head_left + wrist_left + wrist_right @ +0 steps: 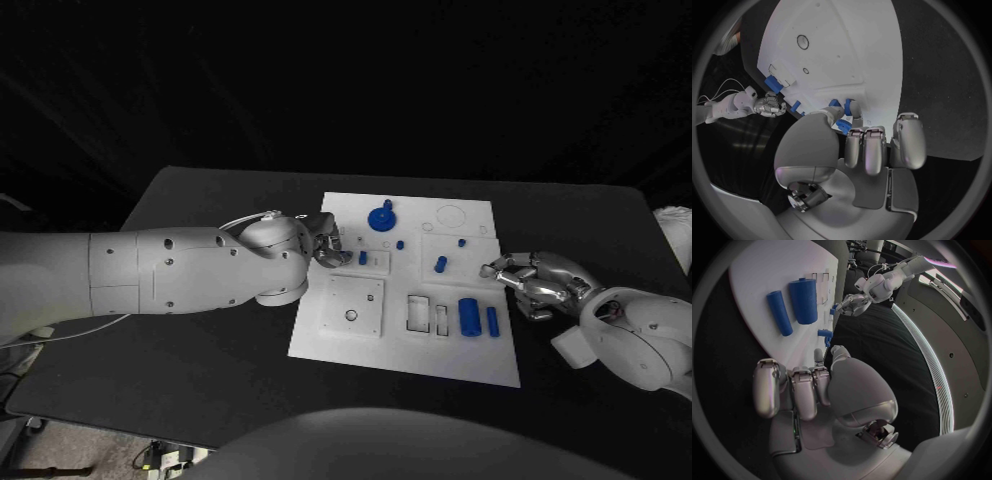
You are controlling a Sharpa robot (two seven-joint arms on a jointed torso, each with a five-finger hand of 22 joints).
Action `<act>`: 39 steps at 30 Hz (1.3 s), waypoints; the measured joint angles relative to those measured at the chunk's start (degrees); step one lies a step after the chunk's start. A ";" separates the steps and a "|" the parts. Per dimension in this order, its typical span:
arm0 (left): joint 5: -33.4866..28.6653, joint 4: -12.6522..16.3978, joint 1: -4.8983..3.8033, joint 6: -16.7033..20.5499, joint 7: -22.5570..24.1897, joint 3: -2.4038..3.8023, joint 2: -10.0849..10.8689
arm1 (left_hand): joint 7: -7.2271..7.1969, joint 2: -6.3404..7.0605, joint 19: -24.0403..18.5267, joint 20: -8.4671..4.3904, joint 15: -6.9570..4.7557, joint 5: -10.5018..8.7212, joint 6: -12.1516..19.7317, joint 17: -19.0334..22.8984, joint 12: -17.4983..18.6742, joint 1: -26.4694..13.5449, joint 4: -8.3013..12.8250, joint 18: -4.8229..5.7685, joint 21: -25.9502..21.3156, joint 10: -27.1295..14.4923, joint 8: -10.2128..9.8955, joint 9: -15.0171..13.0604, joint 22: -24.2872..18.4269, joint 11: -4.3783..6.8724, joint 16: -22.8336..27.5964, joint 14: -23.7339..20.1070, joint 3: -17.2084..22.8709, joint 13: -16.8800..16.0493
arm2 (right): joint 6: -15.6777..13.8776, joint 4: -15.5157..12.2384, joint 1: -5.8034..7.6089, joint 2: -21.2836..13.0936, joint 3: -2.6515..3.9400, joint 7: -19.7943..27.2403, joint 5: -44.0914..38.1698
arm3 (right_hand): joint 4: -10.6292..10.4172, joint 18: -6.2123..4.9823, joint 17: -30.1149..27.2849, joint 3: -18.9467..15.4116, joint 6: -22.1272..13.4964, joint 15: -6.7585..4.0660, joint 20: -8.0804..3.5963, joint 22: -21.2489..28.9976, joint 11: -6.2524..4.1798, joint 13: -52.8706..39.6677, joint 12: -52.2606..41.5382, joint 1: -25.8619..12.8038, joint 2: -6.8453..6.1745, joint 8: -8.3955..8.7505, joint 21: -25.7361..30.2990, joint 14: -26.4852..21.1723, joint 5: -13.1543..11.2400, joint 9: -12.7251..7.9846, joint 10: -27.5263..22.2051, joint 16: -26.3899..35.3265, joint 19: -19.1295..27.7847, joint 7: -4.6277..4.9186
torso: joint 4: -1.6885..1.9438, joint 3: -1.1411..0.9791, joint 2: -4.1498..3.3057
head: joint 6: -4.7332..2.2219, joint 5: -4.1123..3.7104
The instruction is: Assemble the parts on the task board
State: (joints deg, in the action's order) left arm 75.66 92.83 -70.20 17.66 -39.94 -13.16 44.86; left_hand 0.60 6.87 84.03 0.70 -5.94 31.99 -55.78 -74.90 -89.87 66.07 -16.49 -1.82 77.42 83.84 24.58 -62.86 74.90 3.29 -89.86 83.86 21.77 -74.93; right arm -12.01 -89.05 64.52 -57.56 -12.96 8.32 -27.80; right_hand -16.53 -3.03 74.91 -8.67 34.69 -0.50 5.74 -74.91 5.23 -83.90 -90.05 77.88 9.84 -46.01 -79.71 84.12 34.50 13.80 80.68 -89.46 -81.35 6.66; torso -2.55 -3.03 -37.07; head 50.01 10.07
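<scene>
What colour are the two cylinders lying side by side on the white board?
Blue, both cylinders; the right wrist view shows them best.

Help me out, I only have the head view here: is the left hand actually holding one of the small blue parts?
Observer: Cannot tell. In the left wrist view the left hand has its fingers curled, thumb tip right by a small blue part; contact is hidden.
Operator: And the right hand?
Observer: The right wrist view shows the right hand with fingers curled on nothing, beside the task board edge.

No readable text, labels or numbers anywhere.
</scene>
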 measured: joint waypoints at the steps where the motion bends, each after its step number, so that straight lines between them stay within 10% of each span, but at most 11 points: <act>1: 0.00 -0.04 0.02 -0.03 0.00 0.00 0.00 | 0.00 0.00 0.00 0.00 0.00 0.00 0.00 0.00 0.00 0.00 0.00 0.00 0.00 0.00 0.00 0.00 0.00 0.00 0.00 0.00 0.00 0.00 | 0.00 0.00 0.00 0.00 0.00 0.00 0.00 | 0.00 0.00 0.00 0.00 0.00 0.00 0.00 0.00 0.00 0.00 0.00 0.00 0.00 0.00 0.00 0.00 0.00 0.00 0.00 0.00 0.00 0.00 | 0.01 -0.01 0.00 | 0.00 0.00; 13: 0.01 -0.62 0.26 -0.22 -0.01 0.03 -0.02 | 0.00 0.00 0.00 0.00 0.00 -0.51 0.00 0.00 0.00 0.00 0.00 0.00 0.00 0.00 0.00 0.00 0.00 0.00 0.00 0.00 0.33 0.00 | 0.00 0.00 -0.07 -0.03 0.00 0.02 0.00 | 0.00 0.00 0.00 0.00 0.00 0.01 0.00 0.01 0.00 0.00 -0.02 0.00 0.00 0.00 0.00 0.01 0.00 0.00 0.00 0.00 0.00 0.00 | 0.00 -0.01 0.00 | 0.00 0.02; 30: 0.01 -0.74 0.47 0.04 0.40 0.02 -0.08 | 0.61 0.36 0.00 0.00 0.00 -11.60 0.62 -0.04 0.00 -1.75 -0.22 0.00 -0.21 0.21 0.00 0.54 0.00 -0.21 0.00 0.00 0.02 0.00 | 0.01 0.09 -0.14 0.08 0.00 0.02 0.00 | 0.16 0.00 -0.01 0.16 0.00 0.02 0.00 0.01 0.00 0.00 -0.03 0.00 0.00 0.00 0.00 0.02 0.00 0.00 0.00 0.00 0.00 0.00 | 0.00 -0.01 0.00 | 0.00 0.09; 39: -0.14 -0.67 0.52 0.16 0.90 0.00 -0.11 | 0.82 0.75 0.00 0.00 0.21 -12.76 0.82 -0.03 0.00 -4.67 -0.31 0.00 -0.21 0.01 -0.55 1.23 0.00 -0.41 0.00 0.21 -2.54 0.00 | 0.01 0.13 -0.19 0.13 0.00 0.02 0.00 | 0.01 0.00 0.04 0.32 0.00 0.02 0.21 -0.04 0.00 0.00 -0.16 0.00 0.00 0.00 0.00 0.02 0.00 0.00 0.00 0.00 0.21 0.00 | 0.00 0.00 0.00 | 0.00 0.09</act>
State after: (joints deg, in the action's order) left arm 75.52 92.16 -69.68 17.82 -39.05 -13.16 44.74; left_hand 1.42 7.62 84.03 0.70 -5.73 19.23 -54.96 -74.93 -89.87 61.41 -16.80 -1.81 77.21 83.85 24.03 -61.64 74.90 2.88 -89.86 84.07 19.22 -74.93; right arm -12.00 -88.92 64.33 -57.43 -12.96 8.35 -27.80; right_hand -16.52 -3.03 74.95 -8.35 34.69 -0.48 5.95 -74.95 5.23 -83.90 -90.21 77.89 9.84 -46.01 -79.71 84.14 34.50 13.80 80.68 -89.46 -81.14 6.66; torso -2.55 -3.03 -37.07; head 50.01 10.17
